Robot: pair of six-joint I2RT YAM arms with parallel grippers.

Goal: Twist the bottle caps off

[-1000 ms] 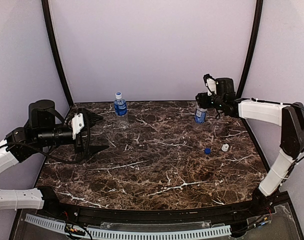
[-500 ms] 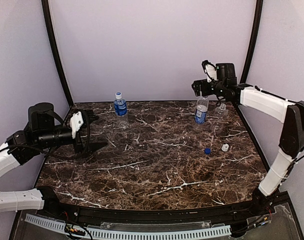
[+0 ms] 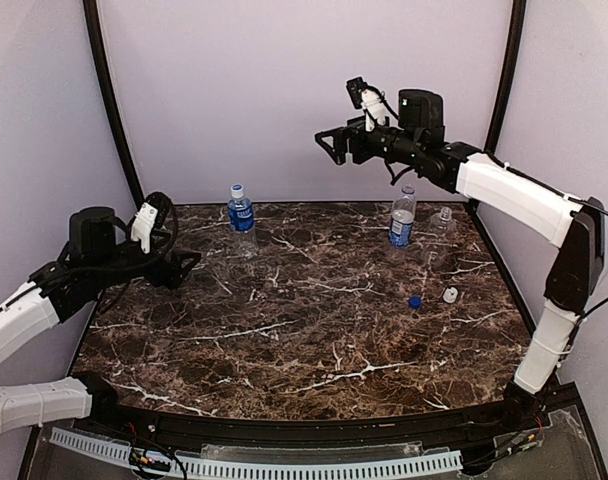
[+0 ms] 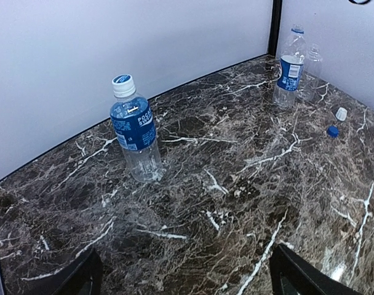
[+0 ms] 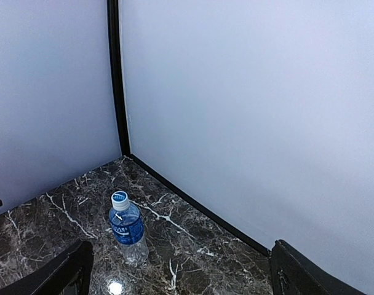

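Note:
The blue-label bottle (image 3: pixel 241 214) stands at the back left with its white cap (image 3: pixel 237 189) on. It also shows in the left wrist view (image 4: pixel 135 130) and the right wrist view (image 5: pixel 127 229). The Pepsi-label bottle (image 3: pixel 402 220) and the plain bottle (image 3: pixel 442 222) stand at the back right, both without caps. A blue cap (image 3: pixel 414 301) and a white cap (image 3: pixel 450 295) lie loose on the table. My left gripper (image 3: pixel 184 262) is open and empty, left of the blue-label bottle. My right gripper (image 3: pixel 330 144) is open and empty, high in the air at the back.
The marble table (image 3: pixel 314 330) is bounded by pale walls at the back and sides, with black corner posts (image 3: pixel 114 110). The loose caps also show in the left wrist view, white (image 4: pixel 341 114) and blue (image 4: pixel 332 130), near the right wall.
My right gripper has left the Pepsi-label bottle, risen and swung left high above the table. My left gripper has turned and shifted slightly toward the blue-label bottle.

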